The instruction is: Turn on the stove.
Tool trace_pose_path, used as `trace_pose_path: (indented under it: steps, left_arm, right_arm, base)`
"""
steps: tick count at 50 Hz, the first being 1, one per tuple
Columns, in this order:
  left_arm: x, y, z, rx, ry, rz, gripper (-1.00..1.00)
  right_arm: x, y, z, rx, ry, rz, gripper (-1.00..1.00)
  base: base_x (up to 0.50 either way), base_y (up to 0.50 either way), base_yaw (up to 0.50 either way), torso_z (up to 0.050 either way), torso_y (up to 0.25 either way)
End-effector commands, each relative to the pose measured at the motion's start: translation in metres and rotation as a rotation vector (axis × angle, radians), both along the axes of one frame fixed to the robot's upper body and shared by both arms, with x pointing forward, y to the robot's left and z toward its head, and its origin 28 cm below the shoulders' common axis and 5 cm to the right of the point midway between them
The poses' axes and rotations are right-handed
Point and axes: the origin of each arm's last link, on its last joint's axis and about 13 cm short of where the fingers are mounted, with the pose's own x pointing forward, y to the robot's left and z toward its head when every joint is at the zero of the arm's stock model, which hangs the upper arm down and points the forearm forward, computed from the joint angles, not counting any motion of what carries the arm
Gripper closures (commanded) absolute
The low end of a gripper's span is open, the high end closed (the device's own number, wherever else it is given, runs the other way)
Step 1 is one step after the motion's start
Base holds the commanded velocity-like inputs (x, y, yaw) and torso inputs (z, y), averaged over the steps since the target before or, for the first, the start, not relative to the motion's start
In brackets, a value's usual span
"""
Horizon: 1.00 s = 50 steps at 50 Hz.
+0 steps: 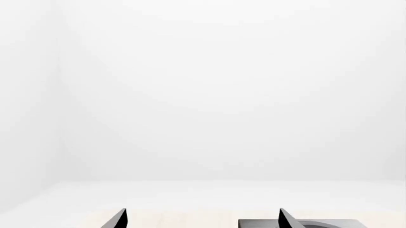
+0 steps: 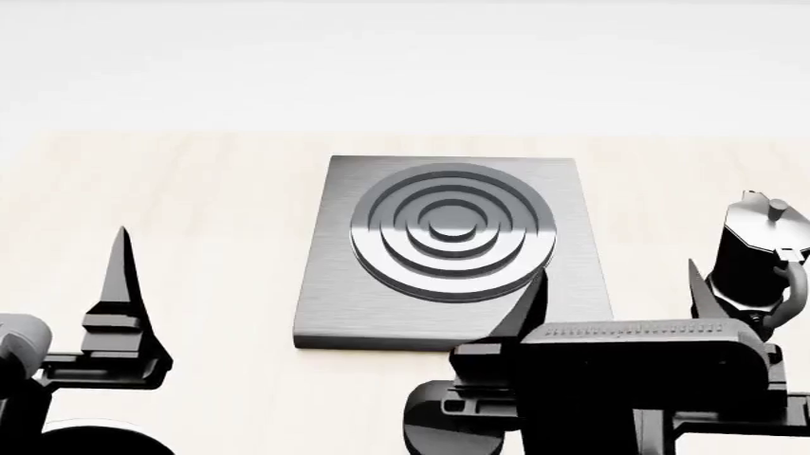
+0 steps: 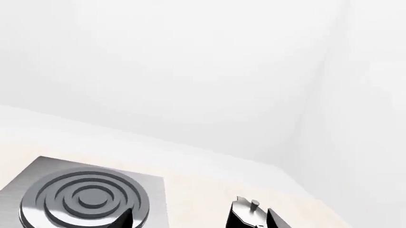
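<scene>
No text, label, brand, number or sign can be read in any of the views.

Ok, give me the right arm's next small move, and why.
Probably ease the right gripper left toward the round dark knob at the near edge of the stove: it hangs open over the near-right corner, and the knob shows just to its left, partly hidden by it.
</scene>
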Motion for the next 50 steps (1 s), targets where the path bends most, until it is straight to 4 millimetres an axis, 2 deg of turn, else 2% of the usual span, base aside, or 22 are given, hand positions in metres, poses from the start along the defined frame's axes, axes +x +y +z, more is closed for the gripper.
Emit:
trace_pose_path:
  steps: [1,50]
  left_arm:
    - [-0.0005,-0.0003,0.0002,0.001,-0.002,-0.002,-1.00]
    - [-0.0033,-0.0011,0.0031,0.001,-0.014,-0.011,-1.00]
  right_arm:
    - [-0.0020,0.0014,0.0033,-0.015,-0.029,0.005,-1.00]
    - [-0.0050,0.0079,0.0106,-0.119,-0.112,-0.009,-1.00]
  base:
    - [0.00,0.00,0.00,0.000,0.000]
    - [0.00,0.00,0.00,0.000,0.000]
